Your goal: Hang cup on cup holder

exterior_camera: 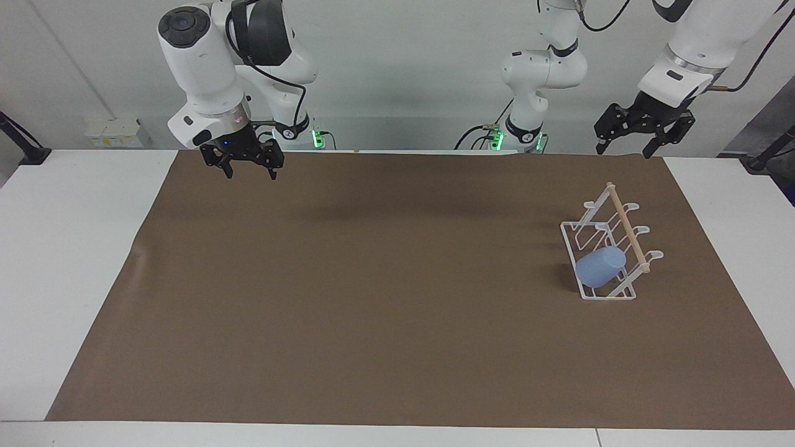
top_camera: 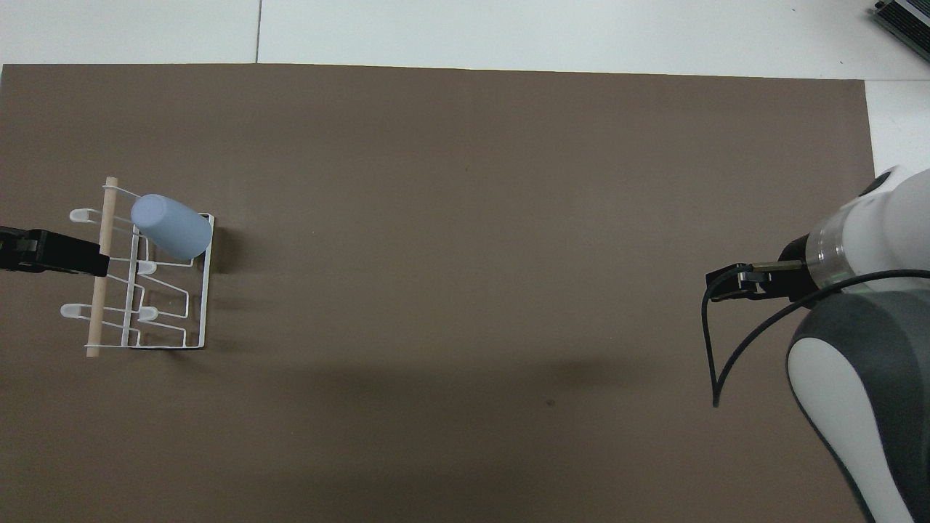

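The light-blue cup [exterior_camera: 600, 266] [top_camera: 171, 226] hangs mouth-down and tilted on a prong of the white wire cup holder [exterior_camera: 612, 239] [top_camera: 138, 305], at the end of the rack farthest from the robots. The holder stands on the brown mat toward the left arm's end of the table. My left gripper [exterior_camera: 624, 148] is open and empty, raised over the mat's edge by the robots, well clear of the holder. My right gripper [exterior_camera: 249, 171] is open and empty, raised over the mat's edge at the right arm's end.
A brown mat [exterior_camera: 385, 298] [top_camera: 465, 218] covers most of the white table [exterior_camera: 68, 248]. A dark part of the left arm [top_camera: 51, 250] overlaps the holder's dowel in the overhead view. The right arm's body [top_camera: 857, 349] fills that view's lower corner.
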{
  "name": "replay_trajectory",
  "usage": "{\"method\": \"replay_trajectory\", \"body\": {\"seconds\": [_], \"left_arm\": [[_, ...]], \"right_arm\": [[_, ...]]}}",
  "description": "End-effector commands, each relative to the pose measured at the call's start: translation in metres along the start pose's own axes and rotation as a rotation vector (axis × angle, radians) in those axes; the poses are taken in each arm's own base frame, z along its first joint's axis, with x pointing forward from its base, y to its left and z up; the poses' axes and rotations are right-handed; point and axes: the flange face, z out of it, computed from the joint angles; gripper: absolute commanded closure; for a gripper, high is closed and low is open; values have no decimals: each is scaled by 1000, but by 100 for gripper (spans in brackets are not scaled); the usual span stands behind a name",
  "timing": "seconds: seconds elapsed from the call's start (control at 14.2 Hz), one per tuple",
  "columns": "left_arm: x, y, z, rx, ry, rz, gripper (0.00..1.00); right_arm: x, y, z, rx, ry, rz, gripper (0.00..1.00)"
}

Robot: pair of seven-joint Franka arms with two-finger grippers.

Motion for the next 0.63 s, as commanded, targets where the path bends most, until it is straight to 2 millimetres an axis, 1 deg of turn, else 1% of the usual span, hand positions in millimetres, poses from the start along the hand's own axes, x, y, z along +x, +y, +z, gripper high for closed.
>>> {"method": "replay_trajectory", "body": {"seconds": [0.0,0.35,0.56], "left_arm": [[-6,-2,-2,-9,-10,-20,0],[-5,-2,-2,-5,-7,-12,0],[-6,-2,2,-6,-10,-16,0]], "right_arm": [[-3,2,-3,15,14,10,0],[-3,2,-3,15,14,10,0],[-3,2,-3,15,14,10,0]]}}
